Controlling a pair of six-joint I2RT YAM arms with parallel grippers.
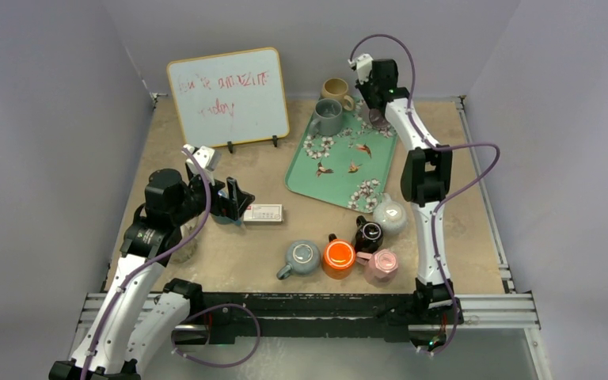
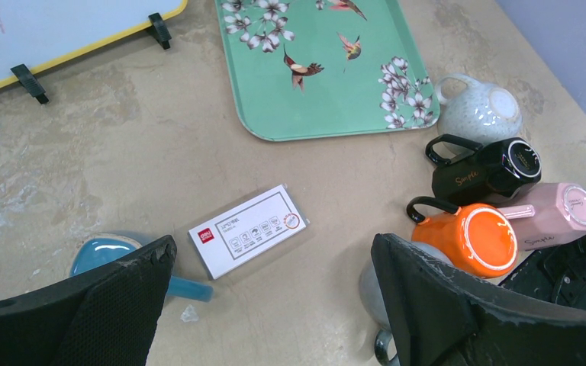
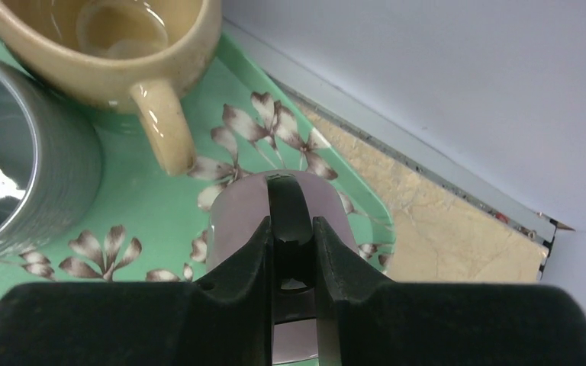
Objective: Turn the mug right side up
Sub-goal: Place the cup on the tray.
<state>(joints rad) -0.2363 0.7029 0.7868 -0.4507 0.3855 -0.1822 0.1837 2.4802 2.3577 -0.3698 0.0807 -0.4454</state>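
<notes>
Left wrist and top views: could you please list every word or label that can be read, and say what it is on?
"Simple": gold script on the black mug.
Whiteboard: red handwriting, perhaps "amazing today"; the rest is blurred.
White box: red logo and print, too small to read.
Pink mug: script too small to read.

The mug (image 3: pixel 236 202) was pale mauve and glossy, with a darker handle pinched in the right gripper (image 3: pixel 291 229). It sat at the far right corner of the green floral tray (image 3: pixel 145 217). Which way its mouth faced was unclear.
</notes>
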